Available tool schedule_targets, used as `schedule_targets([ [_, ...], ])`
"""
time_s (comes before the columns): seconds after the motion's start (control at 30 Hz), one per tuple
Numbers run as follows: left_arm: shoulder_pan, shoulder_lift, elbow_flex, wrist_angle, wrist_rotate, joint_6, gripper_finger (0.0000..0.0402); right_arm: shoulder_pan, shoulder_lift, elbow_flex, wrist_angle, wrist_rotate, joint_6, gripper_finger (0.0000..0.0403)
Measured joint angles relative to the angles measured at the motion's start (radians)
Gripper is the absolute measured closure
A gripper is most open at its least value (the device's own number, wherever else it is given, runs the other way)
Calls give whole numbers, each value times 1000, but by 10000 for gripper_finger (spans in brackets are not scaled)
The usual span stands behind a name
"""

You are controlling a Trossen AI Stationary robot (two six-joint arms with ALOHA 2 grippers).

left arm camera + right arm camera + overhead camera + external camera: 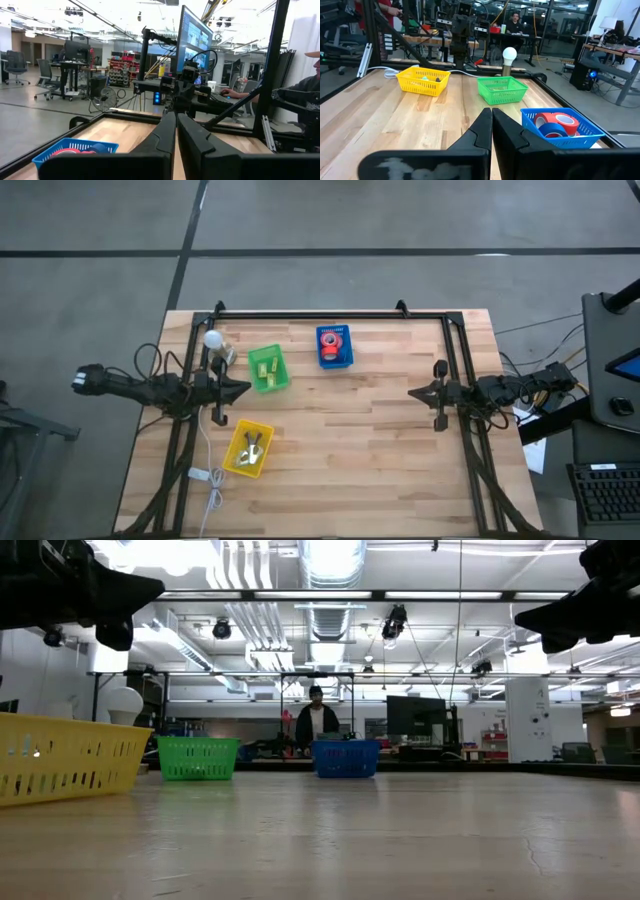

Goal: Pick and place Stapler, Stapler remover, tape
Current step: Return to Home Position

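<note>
Three small bins stand on the wooden table. The blue bin at the far middle holds the tape: red rolls and a blue roll. The green bin holds pale yellow-green items. Dark metal clawed items lie in the yellow bin; which of these are the stapler and the stapler remover I cannot tell. My left gripper hovers shut at the table's left, between the green and yellow bins. My right gripper hovers shut at the right side. Both point level toward the table's middle.
A white bulb lamp stands left of the green bin, and a white cable runs along the left side. A black frame rims the far edge and both sides. Bare wood lies between the arms. A person stands beyond the table.
</note>
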Motion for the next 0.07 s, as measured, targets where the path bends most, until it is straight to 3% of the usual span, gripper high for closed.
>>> schedule_targets([
  [0.07, 0, 0, 0, 0, 0, 0, 378, 0, 0, 0, 0, 0, -1, 394],
])
